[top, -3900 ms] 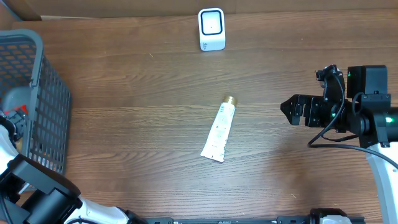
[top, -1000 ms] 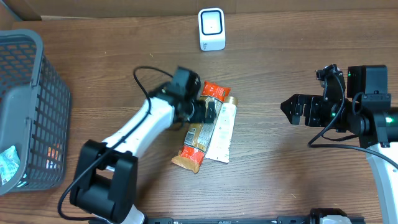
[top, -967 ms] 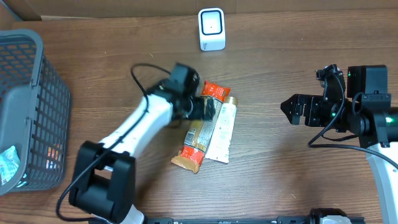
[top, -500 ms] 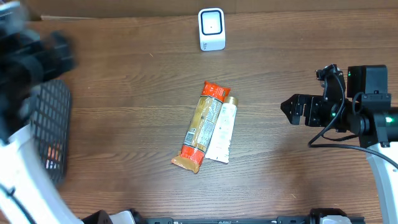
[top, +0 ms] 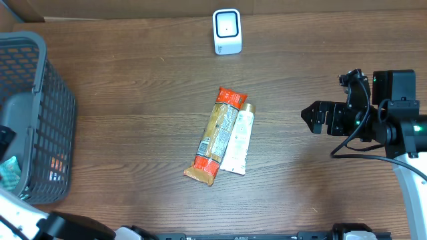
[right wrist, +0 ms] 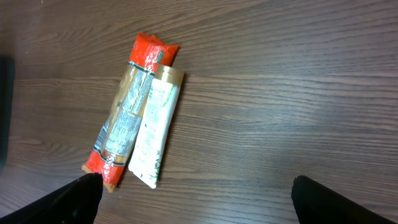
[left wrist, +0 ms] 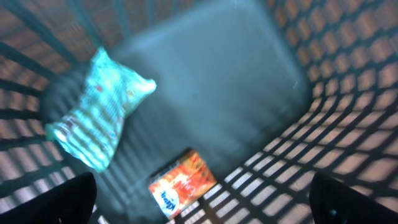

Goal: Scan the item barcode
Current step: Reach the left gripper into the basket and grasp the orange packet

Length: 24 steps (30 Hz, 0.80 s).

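Overhead, the snack packet [top: 215,135] and the white tube [top: 236,141] lie side by side and touching at the centre of the surface [top: 133,100]. Their long axes run from upper right to lower left of the frame. The scanner [top: 227,31] stands at the top centre, well apart from them.

The right tool [top: 308,118] hovers at the right of the frame with its jaws spread and nothing in them. It points toward the pair, which lies to its left and slightly lower in the frame. That arm is clearly the nearer one.

The left tool [left wrist: 202,205], likewise released and empty, hangs over the basket [top: 40,67] at the left edge. Its wrist view shows a teal pouch [left wrist: 99,118] and an orange packet [left wrist: 182,186] on the basket floor, both blurred. No barcode can be made out from here. A grasp across the short axis of either central item looks the likeliest approach.
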### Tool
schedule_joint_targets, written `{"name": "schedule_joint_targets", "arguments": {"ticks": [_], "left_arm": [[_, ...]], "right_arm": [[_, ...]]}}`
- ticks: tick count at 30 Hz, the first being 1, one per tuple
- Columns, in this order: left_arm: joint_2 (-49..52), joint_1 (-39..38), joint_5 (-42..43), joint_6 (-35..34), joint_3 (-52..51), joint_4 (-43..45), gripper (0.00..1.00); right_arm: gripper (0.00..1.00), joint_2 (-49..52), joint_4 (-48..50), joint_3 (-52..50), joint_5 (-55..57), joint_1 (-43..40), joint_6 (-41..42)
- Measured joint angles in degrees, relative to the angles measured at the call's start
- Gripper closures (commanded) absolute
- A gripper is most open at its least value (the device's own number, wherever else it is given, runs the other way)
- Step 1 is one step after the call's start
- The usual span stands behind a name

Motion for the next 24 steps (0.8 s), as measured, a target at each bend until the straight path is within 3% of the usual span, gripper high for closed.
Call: {"name": "schedule_joint_targets", "arguments": {"ticks": [8,19,24], "left_arm": [[4.0,-0.7,1.4,6.4,-5.8,7.0,0.00],[16.6,-0.8,0.1,8.1,-5.9,-1.1,0.00],[22.5,-0.8,-1.0,9.1,-5.9,-1.6,0.09]], "right_arm": [[0.00,0.0,0.1,0.0,0.0,0.0,0.0],[0.00,0.0,0.6,0.0,0.0,0.0,0.0],[0.00,0.0,0.5,0.0,0.0,0.0,0.0]]}}
